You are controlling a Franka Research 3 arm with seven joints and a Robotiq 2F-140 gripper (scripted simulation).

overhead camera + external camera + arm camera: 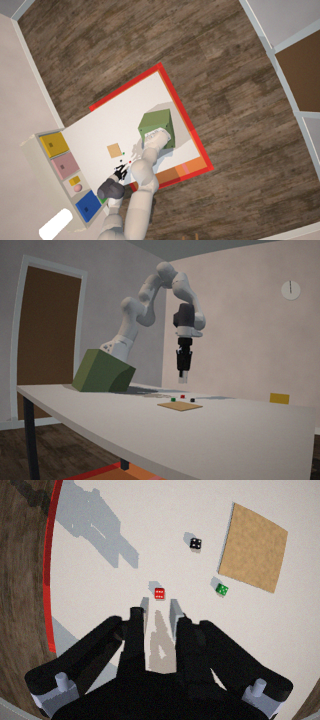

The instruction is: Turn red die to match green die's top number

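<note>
The small red die (159, 594) lies on the white table top (144, 426), off the mat, with bare table between the two. In the wrist view it sits just ahead of the fingertips of the black two-finger gripper (158, 615), slightly toward the left one. In the exterior view the gripper (183, 379) hangs well above the table, pointing straight down, with the red die (182, 396) almost directly beneath it. The fingers are drawn in to a narrow gap and grasp nothing; only table surface shows between them.

Dice counted: three. One red; one small green die (222, 590), lying just beside the near edge of the mat but off it; one small black die (195, 543), also off the mat and near its edge. No die touches another. Their pips are visible only in the wrist view.

Mats counted: one, a thin tan square mat (254, 547), lying flat on the table with nothing on it.

Further out, the white arm rises from a green block base (96, 370) standing on the table. A cabinet (31, 144) with coloured compartments stands beside the table in the top view.
</note>
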